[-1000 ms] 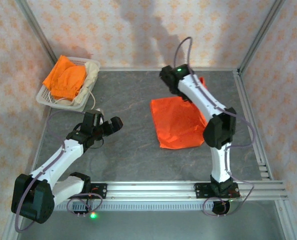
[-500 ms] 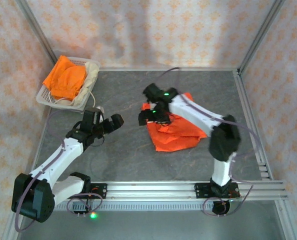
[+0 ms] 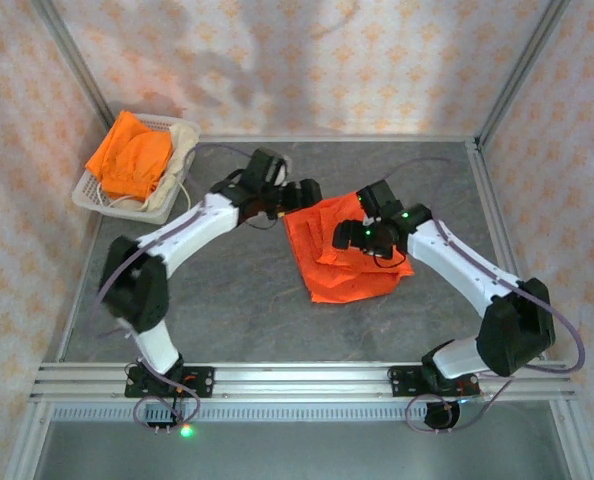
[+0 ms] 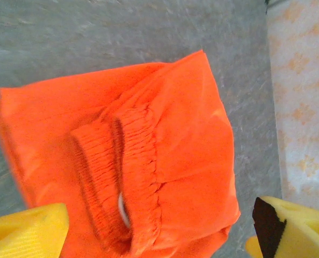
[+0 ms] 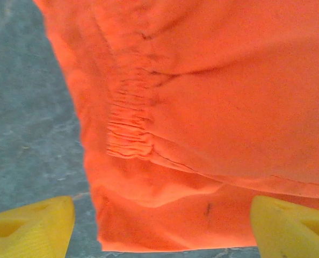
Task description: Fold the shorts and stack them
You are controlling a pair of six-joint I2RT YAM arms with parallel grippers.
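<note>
One pair of bright orange shorts lies folded over on the grey table, right of centre. My left gripper hovers open at its far left corner. My right gripper stands open just above the cloth's middle. In the left wrist view the orange shorts show a gathered waistband, with the left gripper spread wide over them. The right wrist view has the orange shorts lying loose below the open right gripper. A second pair of orange shorts and the cream shorts lie in the basket.
The white mesh basket sits at the table's far left corner. An aluminium rail lines the right edge and another the near edge. Bare grey table spreads left of the folded shorts.
My right gripper drew the far edge of the shorts toward the near left, opened and let it go, then pulled back right. My left arm swung from the near left up to the shorts.
</note>
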